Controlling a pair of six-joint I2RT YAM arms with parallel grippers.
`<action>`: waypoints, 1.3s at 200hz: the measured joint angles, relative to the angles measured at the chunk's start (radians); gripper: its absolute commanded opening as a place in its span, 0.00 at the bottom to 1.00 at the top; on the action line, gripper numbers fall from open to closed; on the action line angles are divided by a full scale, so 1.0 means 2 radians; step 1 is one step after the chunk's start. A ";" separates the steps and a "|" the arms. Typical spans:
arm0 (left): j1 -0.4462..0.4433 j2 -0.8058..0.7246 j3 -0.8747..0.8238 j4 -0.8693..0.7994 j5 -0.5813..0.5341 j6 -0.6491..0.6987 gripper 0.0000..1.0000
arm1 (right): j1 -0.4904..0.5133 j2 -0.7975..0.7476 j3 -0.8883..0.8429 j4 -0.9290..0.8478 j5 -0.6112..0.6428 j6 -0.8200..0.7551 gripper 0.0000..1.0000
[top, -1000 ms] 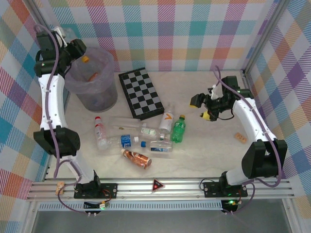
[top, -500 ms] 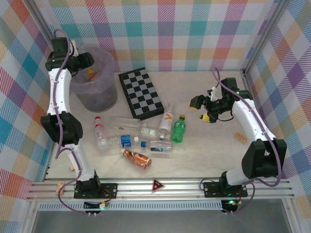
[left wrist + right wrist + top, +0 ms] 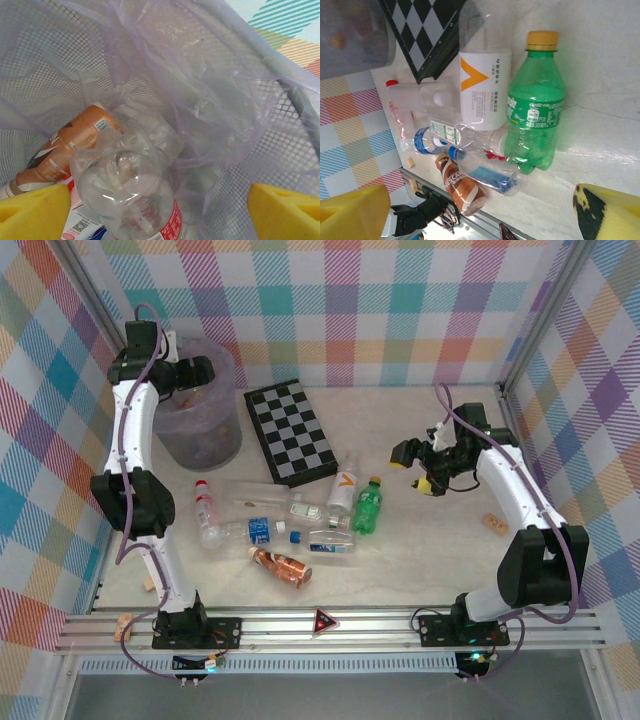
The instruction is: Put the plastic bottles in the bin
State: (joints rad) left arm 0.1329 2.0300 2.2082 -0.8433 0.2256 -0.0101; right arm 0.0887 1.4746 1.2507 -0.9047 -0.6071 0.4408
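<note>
Left tool (image 3: 195, 374), pads apart, is hanging over the round grey lilac-bagged bin (image 3: 218, 435) at ten o'clock; a brown-orange bottle (image 3: 65, 150) and a red-labelled clear bottle (image 3: 130, 195) are lying inside. Right tool (image 3: 412, 468), gaping, is facing the white orange-V bottle (image 3: 484, 87); its print is unreadable.

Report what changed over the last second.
The left hand swung rightward from the left edge of the bin and now hangs open over it, above the binned bottles. It released a clear bottle into the bin. The right hand and the loose bottles stayed put.
</note>
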 measured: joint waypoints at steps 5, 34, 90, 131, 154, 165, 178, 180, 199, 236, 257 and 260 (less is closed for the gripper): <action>0.000 0.000 0.000 -0.001 0.000 0.000 0.92 | 0.002 0.000 -0.002 0.000 0.004 0.003 0.95; 0.000 0.000 0.000 -0.004 -0.001 0.001 0.92 | 0.028 -0.001 -0.019 0.007 0.033 0.021 0.95; 0.000 0.000 0.028 -0.041 -0.013 0.014 1.00 | 0.085 0.000 -0.044 0.024 0.103 0.074 0.94; 0.000 -0.028 0.056 -0.066 -0.020 0.029 1.00 | 0.101 0.034 -0.065 0.064 0.111 0.121 0.92; 0.000 -0.057 0.057 -0.075 -0.028 0.033 1.00 | 0.107 0.067 -0.065 0.089 0.110 0.136 0.90; 0.000 -0.071 0.057 -0.078 -0.030 0.034 1.00 | 0.109 0.080 -0.065 0.097 0.110 0.141 0.89; 0.000 -0.087 0.056 -0.080 -0.031 0.034 1.00 | 0.110 0.095 -0.064 0.105 0.111 0.143 0.88; 0.000 -0.089 0.056 -0.081 -0.031 0.034 1.00 | 0.111 0.097 -0.064 0.106 0.110 0.143 0.88; -0.002 -0.126 0.030 -0.077 -0.031 0.028 1.00 | 0.113 0.121 -0.056 0.112 0.111 0.145 0.86; -0.029 -0.221 -0.074 -0.073 -0.016 0.016 1.00 | 0.117 0.159 -0.047 0.132 0.108 0.154 0.84; -0.064 -0.266 -0.138 -0.069 -0.002 0.010 1.00 | 0.121 0.176 -0.047 0.144 0.102 0.158 0.84; -0.071 -0.273 -0.150 -0.067 0.000 0.009 1.00 | 0.123 0.179 -0.046 0.146 0.101 0.159 0.83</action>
State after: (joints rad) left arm -0.0093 1.4845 1.9083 -0.9768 0.2264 0.0071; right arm 0.3340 1.8332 1.1580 -0.6136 -0.4042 0.7582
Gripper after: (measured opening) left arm 0.999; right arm 0.840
